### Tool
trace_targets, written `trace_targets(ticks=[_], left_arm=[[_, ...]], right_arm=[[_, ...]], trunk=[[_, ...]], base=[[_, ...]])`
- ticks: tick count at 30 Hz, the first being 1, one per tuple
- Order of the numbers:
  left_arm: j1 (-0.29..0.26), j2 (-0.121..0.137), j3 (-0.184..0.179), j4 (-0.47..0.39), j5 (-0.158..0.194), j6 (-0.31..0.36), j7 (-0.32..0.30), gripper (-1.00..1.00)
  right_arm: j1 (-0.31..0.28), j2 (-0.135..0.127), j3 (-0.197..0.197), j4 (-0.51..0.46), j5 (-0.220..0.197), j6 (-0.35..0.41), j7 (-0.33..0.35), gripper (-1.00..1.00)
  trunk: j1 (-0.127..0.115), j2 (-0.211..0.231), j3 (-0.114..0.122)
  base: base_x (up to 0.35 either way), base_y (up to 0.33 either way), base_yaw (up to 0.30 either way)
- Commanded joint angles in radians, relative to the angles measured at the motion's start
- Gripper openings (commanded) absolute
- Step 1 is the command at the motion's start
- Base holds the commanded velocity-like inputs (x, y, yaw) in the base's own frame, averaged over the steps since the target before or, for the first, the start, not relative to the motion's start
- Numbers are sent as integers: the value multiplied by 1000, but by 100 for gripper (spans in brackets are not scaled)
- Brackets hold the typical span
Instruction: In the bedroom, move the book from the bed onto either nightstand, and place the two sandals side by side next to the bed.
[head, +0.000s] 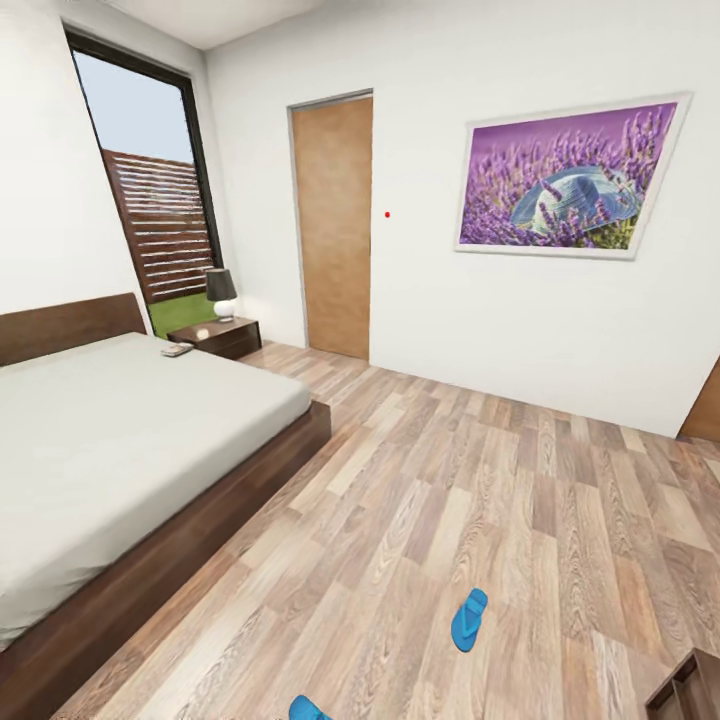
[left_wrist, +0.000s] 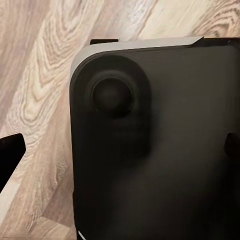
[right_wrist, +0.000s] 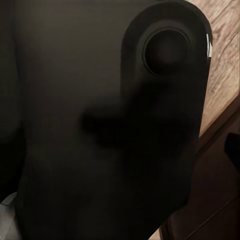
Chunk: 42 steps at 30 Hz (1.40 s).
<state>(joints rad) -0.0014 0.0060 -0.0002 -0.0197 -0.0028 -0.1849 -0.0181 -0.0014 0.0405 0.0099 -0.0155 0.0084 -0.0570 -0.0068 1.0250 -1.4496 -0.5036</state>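
Note:
The bed (head: 120, 440) fills the left of the head view, with a grey mattress on a dark wood frame. The book (head: 177, 350) is a small flat thing on the mattress's far corner, too small to read. Just beyond it stands the nightstand (head: 228, 335). One blue sandal (head: 468, 620) lies on the plank floor, well away from the bed. The other sandal (head: 308, 709) is cut off by the picture's lower edge. My left gripper (left_wrist: 120, 150) is open, with its fingertips (left_wrist: 10, 157) wide apart over a dark robot part. My right gripper (right_wrist: 120, 150) faces a dark robot part too, one fingertip (right_wrist: 233, 145) far out.
A black-shaded lamp (head: 221, 293) stands on the nightstand. A tall window (head: 150, 200) is behind it and a closed wooden door (head: 335, 225) is in the far wall. Dark wood furniture (head: 690, 690) pokes in at the lower right. Open floor lies between the bed and the sandals.

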Motion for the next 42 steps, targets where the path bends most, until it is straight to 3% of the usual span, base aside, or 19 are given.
trace_targets(ticks=[1,42], left_arm=[[0,0,0,0,0,-2,-2,100],[0,0,0,0,0,-2,-2,100]], right_arm=[[0,0,1,0,1,-3,0,100],[0,3,1,-1,1,-3,0,100]], trunk=[[0,0,-1],[0,0,-1]], base=[[0,-5,219],[27,-24,81]])
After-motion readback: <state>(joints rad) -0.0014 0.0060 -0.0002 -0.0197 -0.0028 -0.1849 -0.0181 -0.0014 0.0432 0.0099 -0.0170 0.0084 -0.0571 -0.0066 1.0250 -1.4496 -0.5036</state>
